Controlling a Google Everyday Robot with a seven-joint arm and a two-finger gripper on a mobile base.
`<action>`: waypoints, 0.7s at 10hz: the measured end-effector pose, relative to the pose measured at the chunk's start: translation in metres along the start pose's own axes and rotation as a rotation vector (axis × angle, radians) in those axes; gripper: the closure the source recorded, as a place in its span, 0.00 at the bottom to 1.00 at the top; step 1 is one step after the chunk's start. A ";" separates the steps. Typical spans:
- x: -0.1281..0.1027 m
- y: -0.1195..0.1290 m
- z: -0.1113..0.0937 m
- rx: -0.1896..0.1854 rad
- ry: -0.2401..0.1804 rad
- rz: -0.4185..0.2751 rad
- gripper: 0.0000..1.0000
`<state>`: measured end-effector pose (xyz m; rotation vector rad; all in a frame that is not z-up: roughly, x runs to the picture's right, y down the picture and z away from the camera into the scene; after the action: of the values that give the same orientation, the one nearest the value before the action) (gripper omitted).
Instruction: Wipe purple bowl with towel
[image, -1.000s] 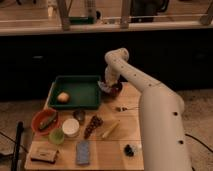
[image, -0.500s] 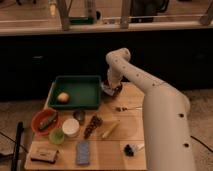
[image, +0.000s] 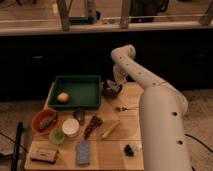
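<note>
Since half a second ago little has changed. The gripper (image: 114, 86) stays low over the purple bowl (image: 109, 93), and it has moved a little to the right. The white arm (image: 132, 67) keeps the same bend: it rises from the lower right, turns over at the top and drops to the bowl. The things on the wooden table (image: 112, 145) lie where they lay before.

The purple bowl sits directly under the gripper. The green tray (image: 75, 86) is just left of the gripper, its right rim close to the bowl, and a round yellowish thing (image: 62, 97) lies inside it. A thin utensil (image: 125, 107) lies a little nearer the camera than the gripper. Well apart from the gripper, nearer the camera and to its left, are the orange bowl (image: 44, 121), a white cup (image: 70, 127) and a blue-grey pad (image: 82, 152).

The gripper covers the upper part of the purple bowl, so only the bowl's dark near side shows. The towel cannot be made out apart from the gripper and the bowl. Whether the gripper is open or closed cannot be told either. The thick lower part of the arm hides the right side of the table and is cut off by the bottom edge. A small dark thing (image: 130, 149) beside it is too unclear to name.
</note>
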<state>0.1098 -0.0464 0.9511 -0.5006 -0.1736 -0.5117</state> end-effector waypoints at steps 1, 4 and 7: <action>0.005 -0.004 0.001 0.009 0.003 0.011 1.00; -0.008 -0.024 0.004 0.042 -0.015 -0.017 1.00; -0.036 -0.036 0.008 0.060 -0.072 -0.086 1.00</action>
<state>0.0603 -0.0540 0.9629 -0.4549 -0.2794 -0.5711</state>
